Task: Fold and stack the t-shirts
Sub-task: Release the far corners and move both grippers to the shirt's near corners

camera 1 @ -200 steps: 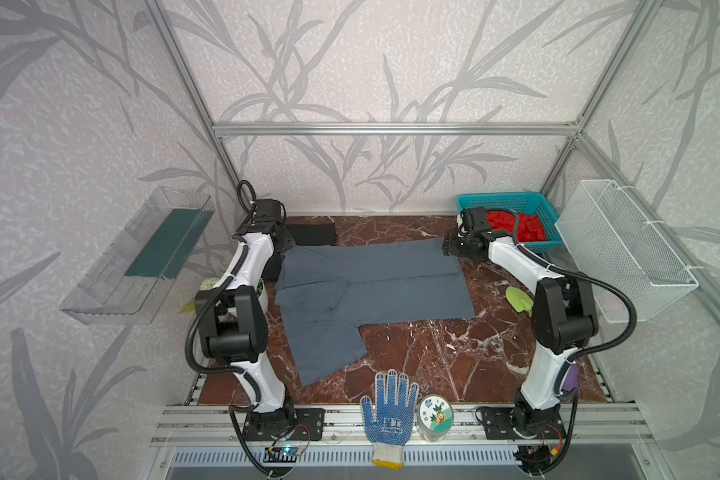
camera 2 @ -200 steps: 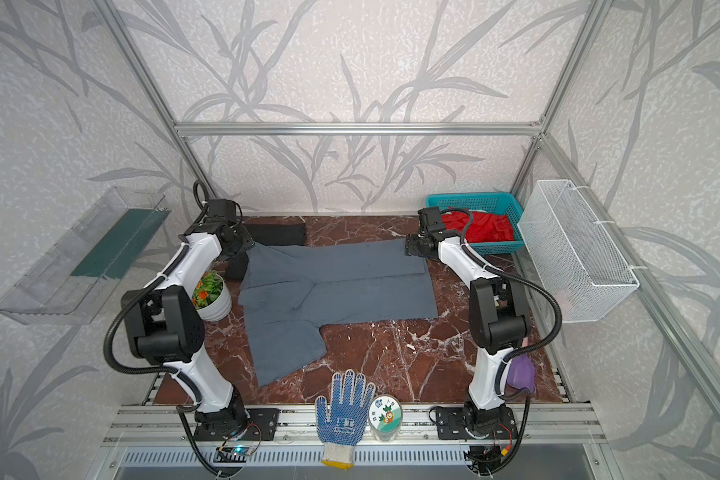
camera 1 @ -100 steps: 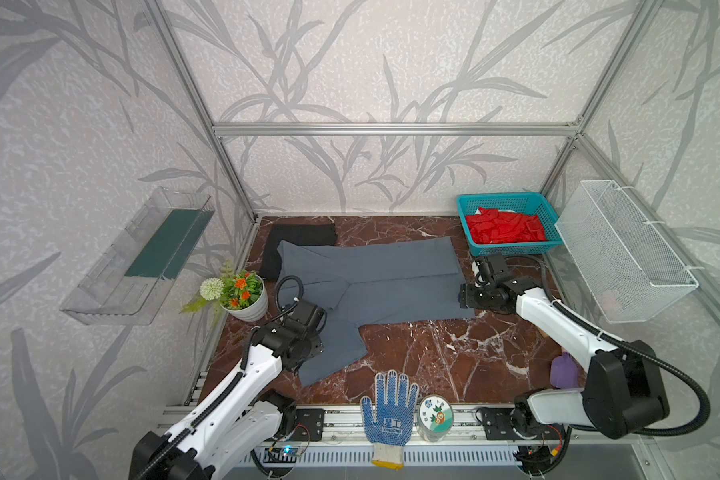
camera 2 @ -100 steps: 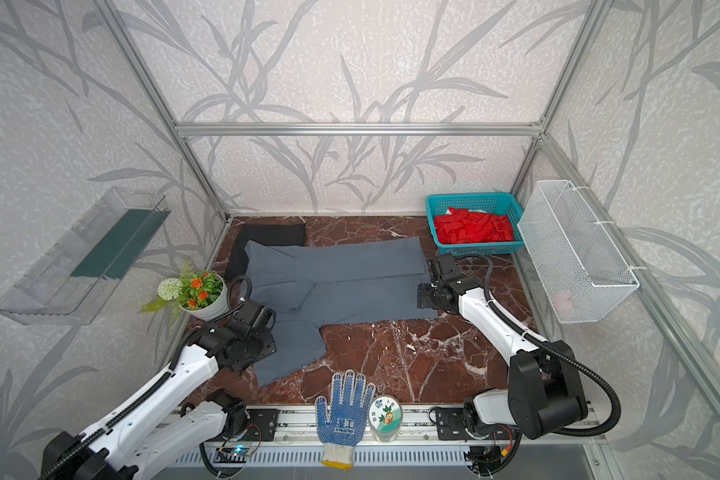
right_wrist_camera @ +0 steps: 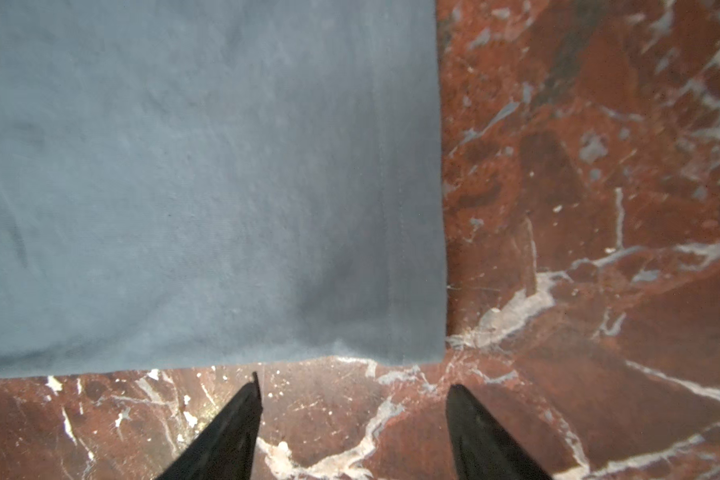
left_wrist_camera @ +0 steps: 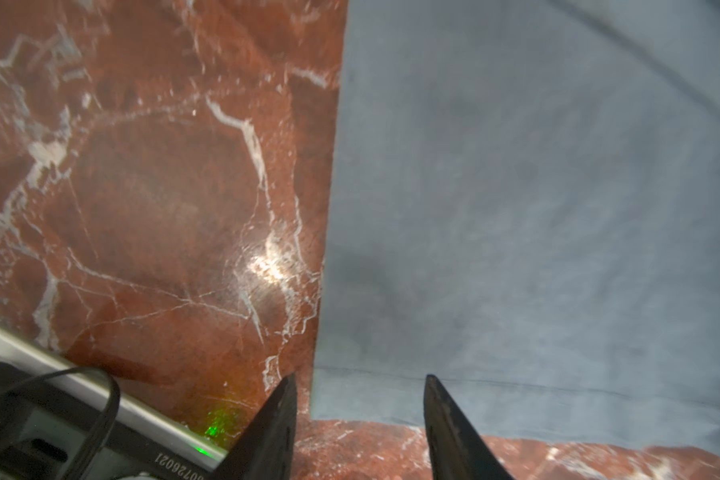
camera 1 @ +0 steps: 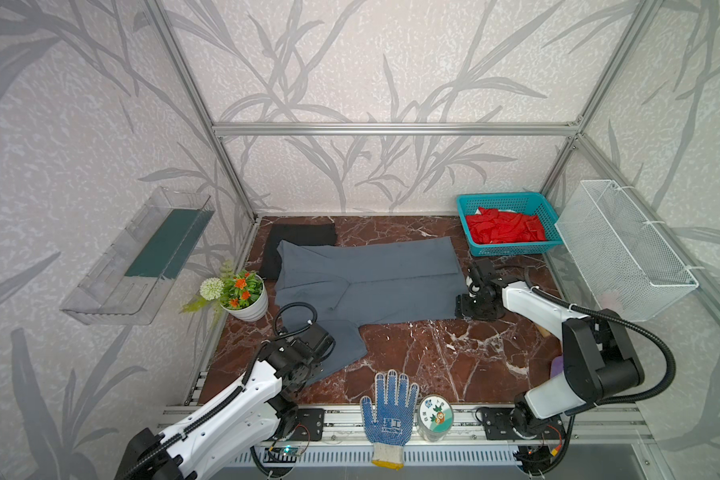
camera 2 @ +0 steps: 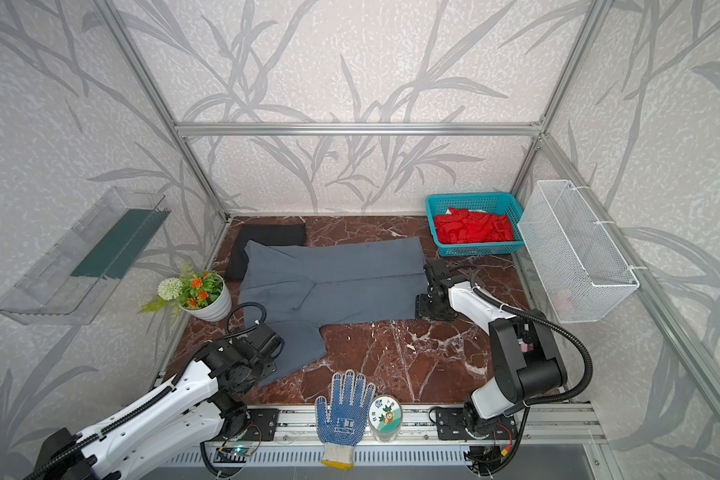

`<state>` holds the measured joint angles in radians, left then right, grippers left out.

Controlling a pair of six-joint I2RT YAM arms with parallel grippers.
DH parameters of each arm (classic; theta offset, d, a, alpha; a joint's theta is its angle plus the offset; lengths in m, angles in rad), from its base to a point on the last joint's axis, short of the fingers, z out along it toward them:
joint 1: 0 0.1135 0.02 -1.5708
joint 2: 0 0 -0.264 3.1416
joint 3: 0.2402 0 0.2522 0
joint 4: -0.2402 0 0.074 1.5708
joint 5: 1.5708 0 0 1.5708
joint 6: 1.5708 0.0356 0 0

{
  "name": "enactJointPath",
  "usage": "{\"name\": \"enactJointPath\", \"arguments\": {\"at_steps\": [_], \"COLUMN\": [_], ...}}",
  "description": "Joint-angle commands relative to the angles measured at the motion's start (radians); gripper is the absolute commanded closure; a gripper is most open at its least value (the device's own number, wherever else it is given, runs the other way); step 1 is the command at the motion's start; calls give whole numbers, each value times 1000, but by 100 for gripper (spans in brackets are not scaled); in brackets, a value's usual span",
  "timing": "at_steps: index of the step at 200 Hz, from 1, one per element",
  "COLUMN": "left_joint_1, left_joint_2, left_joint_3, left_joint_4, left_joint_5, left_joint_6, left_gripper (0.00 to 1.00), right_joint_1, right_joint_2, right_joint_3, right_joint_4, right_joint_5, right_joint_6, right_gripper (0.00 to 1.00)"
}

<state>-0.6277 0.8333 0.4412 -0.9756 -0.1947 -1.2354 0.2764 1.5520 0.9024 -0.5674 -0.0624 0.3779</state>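
The slate grey t-shirt (camera 1: pixel 371 282) (camera 2: pixel 341 282) lies spread flat on the red marble table. One sleeve reaches toward the front left. Its far left corner overlaps the folded black t-shirt (camera 1: pixel 304 235) (camera 2: pixel 273 233). My left gripper (camera 1: pixel 308 365) (camera 2: pixel 258 365) hovers open at the front left end of the grey cloth. In the left wrist view the corner of the grey t-shirt (left_wrist_camera: pixel 516 208) shows between the tips of the left gripper (left_wrist_camera: pixel 360 376). My right gripper (camera 1: pixel 466 307) (camera 2: pixel 427 305) stands open at the shirt's near right corner. In the right wrist view the right gripper (right_wrist_camera: pixel 354 380) is over bare marble just short of the grey hem (right_wrist_camera: pixel 204 187).
A teal basket (camera 1: pixel 512 250) of red cloth sits at the back right, beside a white wire basket (camera 1: pixel 624 249) on the right wall. A flower pot (camera 1: pixel 242 295) stands left of the shirts. A dotted glove (camera 1: pixel 389 411) and a round tin (camera 1: pixel 435 415) lie on the front rail.
A second ago both grippers were at the grey shirt's far corners. They have swung to its near side and have moved a little further in the last half second. The shirt lies as before.
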Motion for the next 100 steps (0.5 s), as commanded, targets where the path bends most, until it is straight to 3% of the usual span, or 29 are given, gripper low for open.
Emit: {"name": "enactJointPath", "arguments": {"at_steps": [1,56,84,100], "left_joint_1": [-2,-2,-7,-7], "left_joint_2": [27,84,84,61], "left_joint_3": [-30,-107,-137,-137], "left_joint_4": [29,140,174,164], "left_joint_5": [36,82,80,71], "left_joint_6": [-47,-63,-80,-92], "left_gripper": [50,52,70,86], "right_joint_1": [-4,-8,-15,-24], "right_joint_2": [7,31,29,29], "right_joint_3": [40,59,74,78], "right_joint_4": [-21,-19,-30,-32], "right_joint_5": [-13,-19,-20,-20], "right_joint_6": [3,-6,-17,-23], "right_gripper": [29,29,29,29]}}
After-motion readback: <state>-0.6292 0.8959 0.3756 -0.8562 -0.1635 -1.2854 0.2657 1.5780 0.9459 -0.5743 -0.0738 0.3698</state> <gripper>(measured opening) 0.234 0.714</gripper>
